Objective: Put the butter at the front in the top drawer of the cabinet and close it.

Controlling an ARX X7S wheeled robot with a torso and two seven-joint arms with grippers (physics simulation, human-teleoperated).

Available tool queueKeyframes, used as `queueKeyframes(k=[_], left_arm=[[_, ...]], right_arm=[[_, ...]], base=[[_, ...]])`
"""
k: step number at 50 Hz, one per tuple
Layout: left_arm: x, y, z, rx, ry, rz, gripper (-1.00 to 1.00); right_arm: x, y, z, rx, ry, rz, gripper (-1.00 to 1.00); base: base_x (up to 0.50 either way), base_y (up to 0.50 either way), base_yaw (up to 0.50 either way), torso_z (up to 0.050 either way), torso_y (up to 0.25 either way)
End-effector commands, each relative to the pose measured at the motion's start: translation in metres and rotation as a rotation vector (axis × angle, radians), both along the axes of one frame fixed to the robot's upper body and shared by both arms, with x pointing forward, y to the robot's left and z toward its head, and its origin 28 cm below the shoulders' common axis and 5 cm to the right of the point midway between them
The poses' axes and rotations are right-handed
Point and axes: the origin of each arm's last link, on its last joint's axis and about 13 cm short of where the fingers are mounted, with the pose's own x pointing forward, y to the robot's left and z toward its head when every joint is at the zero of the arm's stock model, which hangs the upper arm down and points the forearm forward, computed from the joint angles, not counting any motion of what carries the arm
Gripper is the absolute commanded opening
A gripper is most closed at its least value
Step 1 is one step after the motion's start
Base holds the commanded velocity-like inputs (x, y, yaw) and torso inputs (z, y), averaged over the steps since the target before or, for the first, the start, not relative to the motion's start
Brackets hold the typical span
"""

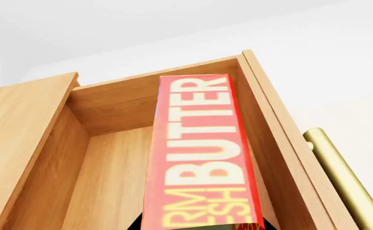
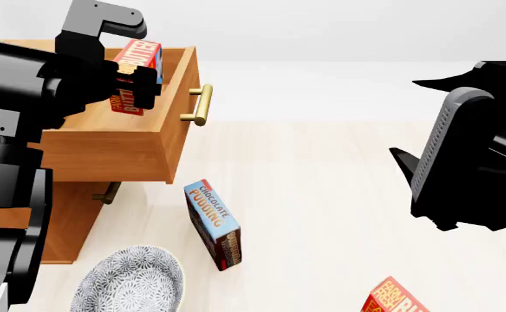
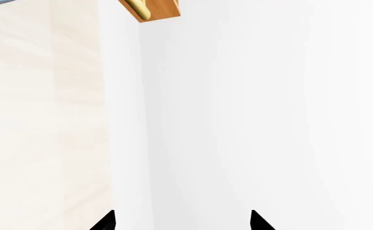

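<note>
My left gripper (image 2: 136, 81) is shut on a red-orange butter box (image 2: 136, 71) and holds it over the pulled-out top drawer (image 2: 127, 153) of the wooden cabinet (image 2: 66, 227). In the left wrist view the butter (image 1: 202, 153) hangs inside the drawer's open wooden box (image 1: 103, 182), close to the drawer's front wall, with the brass handle (image 1: 343, 179) just outside. The handle also shows in the head view (image 2: 199, 104). My right gripper (image 3: 181, 221) is open and empty, held high at the right, away from the cabinet. A second butter box (image 2: 400, 299) lies on the floor at the front right.
A blue-and-brown chocolate pudding box (image 2: 214, 224) stands on the pale floor in front of the drawer. A patterned grey bowl (image 2: 131, 283) sits at the front left by the cabinet. The lower drawer's handle (image 2: 107, 193) peeks out below the top drawer.
</note>
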Motion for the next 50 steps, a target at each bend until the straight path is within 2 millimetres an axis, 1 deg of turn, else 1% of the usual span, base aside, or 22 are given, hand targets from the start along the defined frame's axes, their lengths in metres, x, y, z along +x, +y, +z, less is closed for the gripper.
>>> queueKeyframes(k=[1, 26, 50], left_arm=[[-0.002, 0.002, 0.004, 0.009, -0.029, 0.018, -1.00], [-0.003, 0.001, -0.010, 0.024, 0.005, 0.005, -1.00], [-0.004, 0.001, -0.018, 0.027, 0.022, 0.000, -1.00]], right_arm=[[0.000, 0.000, 0.000, -0.001, 0.001, 0.000, 1.00], [-0.001, 0.000, 0.000, 0.000, 0.002, 0.000, 1.00], [0.001, 0.001, 0.000, -0.002, 0.005, 0.000, 1.00]], base=[[0.00, 0.00, 0.00, 0.000, 0.000], [0.00, 0.00, 0.00, 0.001, 0.001], [0.00, 0.00, 0.00, 0.000, 0.001]])
